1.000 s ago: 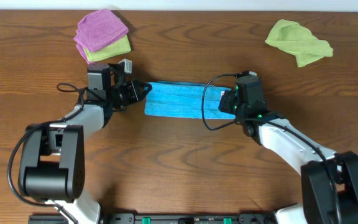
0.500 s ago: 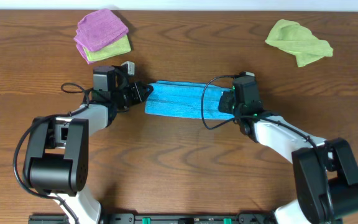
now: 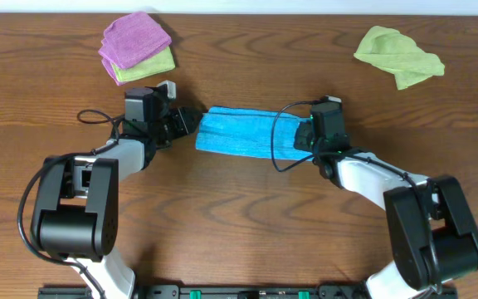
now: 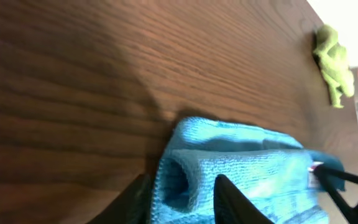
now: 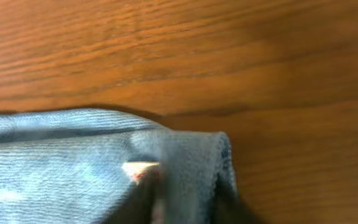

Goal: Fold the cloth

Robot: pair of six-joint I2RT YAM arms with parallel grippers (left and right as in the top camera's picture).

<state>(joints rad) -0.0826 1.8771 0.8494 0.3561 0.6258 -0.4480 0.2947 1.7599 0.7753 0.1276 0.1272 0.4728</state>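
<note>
The blue cloth [image 3: 239, 133] lies flat on the brown table [image 3: 239, 216], right between the two grippers. The left gripper [image 3: 187, 123] is at the cloth's left end and the right gripper [image 3: 304, 137] is at its right end. In the left wrist view the left gripper [image 4: 182, 199] has one finger on each side of the cloth's end and is opening, and the cloth puffs up into a little loop between the fingers. In the right wrist view the right gripper [image 5: 182, 199] is opening at the other end the same way, though its fingers look dark and blurry. A small white tag [image 5: 140, 167] pokes out of the cloth beside them. The blue cloth is a long strip, folded over on itself, with soft rolled edges and a few small bumps. A thin black cable [image 3: 272, 143] hangs across its right part. A pink cloth [image 3: 135, 37] sits on a light green cloth [image 3: 152, 65] up and to the left of the blue cloth, well apart from it. A crumpled green cloth [image 3: 398, 54] lies up and to the right of the blue cloth, well apart too
</note>
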